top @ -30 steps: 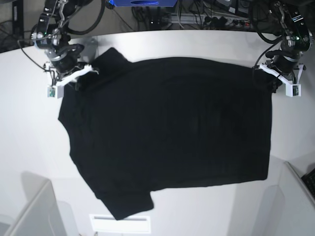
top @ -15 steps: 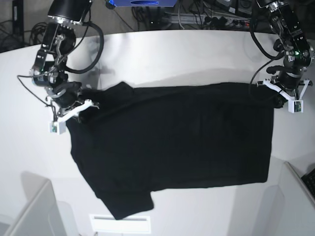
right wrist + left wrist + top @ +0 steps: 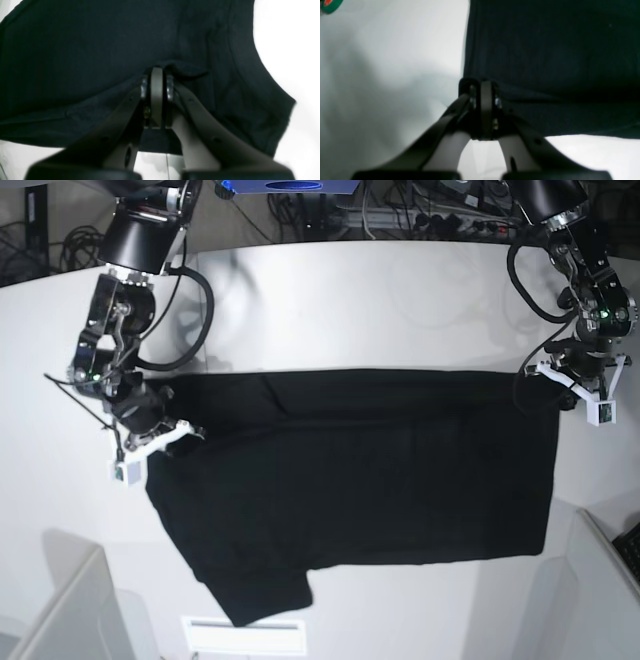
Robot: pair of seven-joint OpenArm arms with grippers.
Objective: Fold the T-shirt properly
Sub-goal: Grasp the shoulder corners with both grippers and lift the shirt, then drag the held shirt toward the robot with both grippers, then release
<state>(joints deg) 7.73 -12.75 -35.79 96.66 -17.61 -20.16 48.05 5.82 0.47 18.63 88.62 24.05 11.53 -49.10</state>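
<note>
T-shirt (image 3: 350,490): black, plain side up; spread over the middle of the white table (image 3: 330,300); far edge doubled toward the near side, one sleeve at 7 o'clock.
Left gripper (image 3: 572,385): at 3 o'clock in the base view; jaws pinched on the T-shirt's corner, cloth clamped between them.
Right gripper (image 3: 160,435): at 9 o'clock; jaws pressed together on a fold of T-shirt near the sleeve.
Green object (image 3: 330,4): at 10 o'clock, left wrist view; blurred.

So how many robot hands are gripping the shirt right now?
2. The left hand is shut on the T-shirt at its far right corner in the base view. The right hand is shut on the far left edge, by the sleeve.
</note>
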